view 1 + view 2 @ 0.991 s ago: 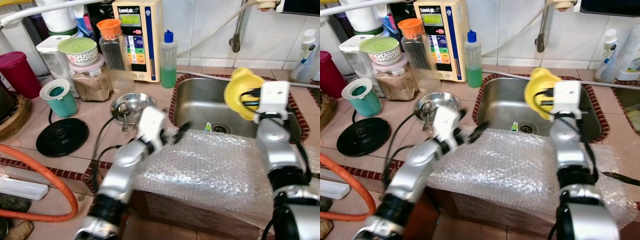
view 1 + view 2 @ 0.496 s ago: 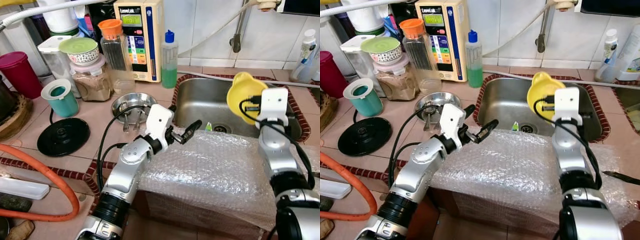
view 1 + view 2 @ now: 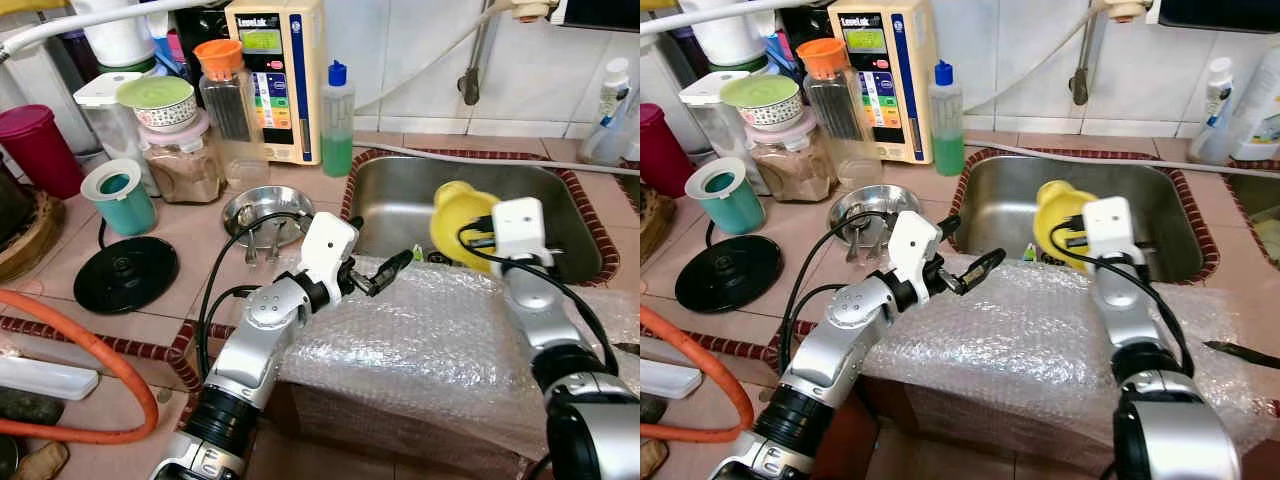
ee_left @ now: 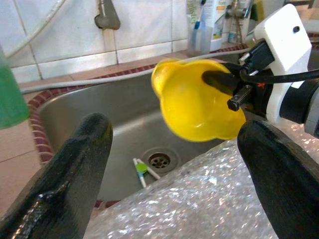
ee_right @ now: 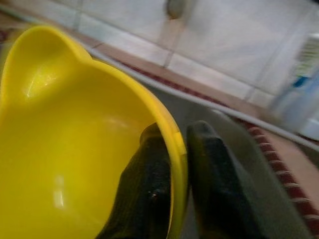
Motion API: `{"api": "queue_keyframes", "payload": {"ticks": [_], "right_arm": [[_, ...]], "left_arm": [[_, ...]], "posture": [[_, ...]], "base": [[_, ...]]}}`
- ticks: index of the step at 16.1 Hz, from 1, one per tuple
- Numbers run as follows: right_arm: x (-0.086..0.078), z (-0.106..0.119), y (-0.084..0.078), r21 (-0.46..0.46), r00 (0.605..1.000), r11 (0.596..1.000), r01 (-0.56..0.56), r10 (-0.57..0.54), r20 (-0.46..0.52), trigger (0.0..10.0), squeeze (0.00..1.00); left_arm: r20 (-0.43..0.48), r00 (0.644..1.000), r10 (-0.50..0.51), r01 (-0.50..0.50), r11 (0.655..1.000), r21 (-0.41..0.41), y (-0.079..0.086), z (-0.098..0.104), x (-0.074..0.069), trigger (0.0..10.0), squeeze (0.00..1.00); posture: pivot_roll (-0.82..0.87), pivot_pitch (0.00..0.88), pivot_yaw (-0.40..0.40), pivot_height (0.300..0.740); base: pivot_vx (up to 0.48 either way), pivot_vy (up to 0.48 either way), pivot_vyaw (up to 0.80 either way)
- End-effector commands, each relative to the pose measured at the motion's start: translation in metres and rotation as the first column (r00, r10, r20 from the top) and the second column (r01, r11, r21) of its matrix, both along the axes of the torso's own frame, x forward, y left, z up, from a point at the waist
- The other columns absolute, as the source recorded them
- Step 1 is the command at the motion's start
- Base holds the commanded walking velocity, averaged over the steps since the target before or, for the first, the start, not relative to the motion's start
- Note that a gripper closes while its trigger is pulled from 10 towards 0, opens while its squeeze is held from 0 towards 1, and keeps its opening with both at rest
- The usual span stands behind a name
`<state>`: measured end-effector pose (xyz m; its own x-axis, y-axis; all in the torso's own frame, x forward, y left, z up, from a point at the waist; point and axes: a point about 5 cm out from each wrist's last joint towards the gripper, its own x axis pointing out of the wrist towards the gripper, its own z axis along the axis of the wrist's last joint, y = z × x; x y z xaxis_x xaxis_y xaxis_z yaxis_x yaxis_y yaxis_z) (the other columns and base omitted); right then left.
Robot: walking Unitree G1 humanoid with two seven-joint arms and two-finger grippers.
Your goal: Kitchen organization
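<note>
The right gripper [image 5: 172, 164] has its jaws clamped on the rim of a yellow plastic bowl with a pouring lip [image 3: 458, 222], one finger inside the rim and one outside. The bowl hangs tilted on its side above the stainless steel sink [image 3: 400, 205], toward the sink's near right part, just past the far edge of a bubble-wrapped block [image 3: 430, 350] that lies along the near side of the sink. In the sink, beside the drain [image 4: 158, 160], lies a small green and white item [image 4: 141, 168] too small to identify.

The left gripper [image 3: 385, 275] reaches over the far left corner of the bubble-wrapped block, jaws apart and holding nothing, pointing right toward the bowl.

On the tiled bench [image 3: 190, 225] to the left of the sink stand a shallow steel dish [image 3: 262, 210], a black round kettle base [image 3: 125, 272], a teal cup with a white rim [image 3: 118, 196], a green liquid bottle with a blue cap [image 3: 338, 122] and a beige water appliance with a display [image 3: 275, 75] against the far wall.
</note>
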<state>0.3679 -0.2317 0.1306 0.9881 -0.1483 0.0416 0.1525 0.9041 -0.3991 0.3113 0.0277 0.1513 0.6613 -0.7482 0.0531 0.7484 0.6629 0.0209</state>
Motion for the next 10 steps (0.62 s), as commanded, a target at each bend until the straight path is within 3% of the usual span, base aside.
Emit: {"api": "queue_keyframes", "payload": {"ticks": [1,2,3,4,10], "right_arm": [[0.004,0.000,0.008,0.022,0.999,0.999,-0.034,0.035,-0.022,10.0,1.00],[0.005,-0.002,0.011,0.027,0.998,0.999,-0.044,0.046,-0.047,10.0,1.00],[0.005,-0.004,0.012,0.052,0.997,0.998,-0.045,0.049,-0.067,10.0,1.00],[0.005,-0.009,0.013,0.073,0.994,0.997,-0.035,0.043,-0.105,10.0,1.00],[0.001,-0.021,0.006,0.191,0.979,0.981,-0.019,0.058,-0.197,10.0,1.00]], "left_arm": [[0.008,1.000,-0.006,0.006,1.000,0.016,0.002,0.001,-0.002,10.0,1.00],[0.014,1.000,0.003,-0.003,1.000,0.023,0.003,0.001,-0.001,10.0,1.00],[0.015,1.000,0.016,-0.016,0.999,0.029,0.004,0.001,-0.001,10.0,0.94],[0.006,0.999,0.049,-0.050,0.999,0.021,0.007,0.002,0.001,10.0,0.00],[0.037,0.950,0.310,-0.309,0.951,-0.016,0.037,0.015,0.029,10.0,0.00]], "posture": [[0.03,0.000,0.105,0.740],[0.03,0.000,0.105,0.740],[0.03,0.000,0.105,0.740],[0.04,0.000,0.099,0.740],[0.02,0.000,0.096,0.740]], "base": [[0.000,0.000,0.00],[0.000,0.000,0.00],[0.000,0.000,0.00],[0.000,0.000,0.00],[0.000,0.000,0.00]]}}
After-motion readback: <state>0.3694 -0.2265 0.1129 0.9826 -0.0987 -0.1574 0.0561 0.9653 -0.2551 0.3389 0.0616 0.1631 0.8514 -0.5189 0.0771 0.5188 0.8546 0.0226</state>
